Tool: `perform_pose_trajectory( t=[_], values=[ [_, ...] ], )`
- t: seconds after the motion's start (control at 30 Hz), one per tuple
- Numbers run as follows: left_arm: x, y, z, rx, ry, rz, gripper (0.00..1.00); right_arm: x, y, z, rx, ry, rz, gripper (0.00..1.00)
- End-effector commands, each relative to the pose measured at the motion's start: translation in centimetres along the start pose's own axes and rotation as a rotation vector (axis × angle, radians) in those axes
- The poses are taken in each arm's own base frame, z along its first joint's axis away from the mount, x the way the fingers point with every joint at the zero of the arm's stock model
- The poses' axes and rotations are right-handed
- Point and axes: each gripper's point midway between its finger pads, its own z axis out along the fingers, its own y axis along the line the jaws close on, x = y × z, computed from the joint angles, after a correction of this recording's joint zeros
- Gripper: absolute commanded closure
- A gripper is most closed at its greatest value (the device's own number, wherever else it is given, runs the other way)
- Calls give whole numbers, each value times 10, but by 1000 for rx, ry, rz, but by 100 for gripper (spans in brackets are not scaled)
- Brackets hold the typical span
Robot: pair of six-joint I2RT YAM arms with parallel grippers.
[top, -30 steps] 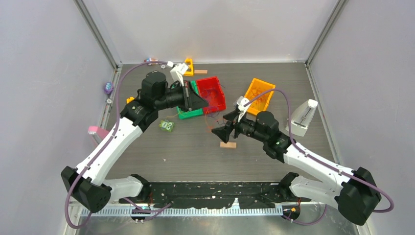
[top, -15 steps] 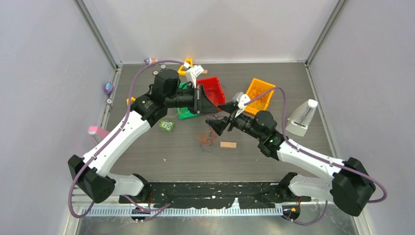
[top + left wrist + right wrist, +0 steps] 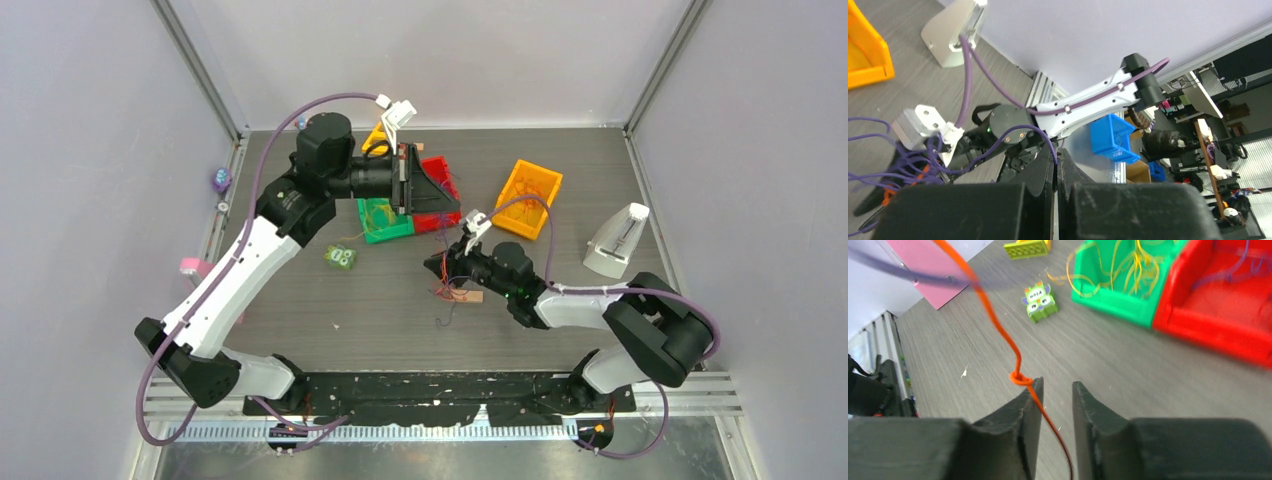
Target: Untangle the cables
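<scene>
Left gripper (image 3: 1056, 165) raised, jaws fully together, pinching purple cable (image 3: 1045, 136). Right gripper (image 3: 1057, 386) low, jaws narrowly apart; knotted orange cable (image 3: 998, 325) runs between, not clamped.

Overhead camera looks down on the table (image 3: 330, 300); low, close right-wrist view shares the green bin (image 3: 1110, 299).

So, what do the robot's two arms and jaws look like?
The left arm and right arm match: white link shells, black joints and bases. A thick mauve cable loops along each. Each wrist carries a small white camera mount; the jaws are chunky matte black wedges.
</scene>
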Motion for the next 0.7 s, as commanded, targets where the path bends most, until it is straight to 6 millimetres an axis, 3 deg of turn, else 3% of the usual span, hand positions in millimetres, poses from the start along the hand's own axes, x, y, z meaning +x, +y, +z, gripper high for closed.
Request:
perform_pose_trajectory(
  t=[0.0,0.03,0.1,0.23,0.43,0.53,0.67],
  values=[
    [-23,-42,-18,54,-51,133,100,-2,-11,-11,92,-76,129,75],
    [-25,-42,-20,41,-49,145,100,6,-21,-17,144,-65,152,87],
    [-22,-39,-21,30,-36,154,100,11,-27,-29,189,-61,167,94],
    [-12,-28,-21,9,7,152,100,3,-33,-51,230,-89,148,95],
    [-25,-7,-44,-145,-59,205,100,28,-96,-102,620,23,236,95],
    [-34,8,-59,-256,-111,227,100,28,-123,-127,740,-22,354,95],
    [-36,27,-74,-380,-132,255,100,19,-141,-160,884,-103,407,95]
  ],
)
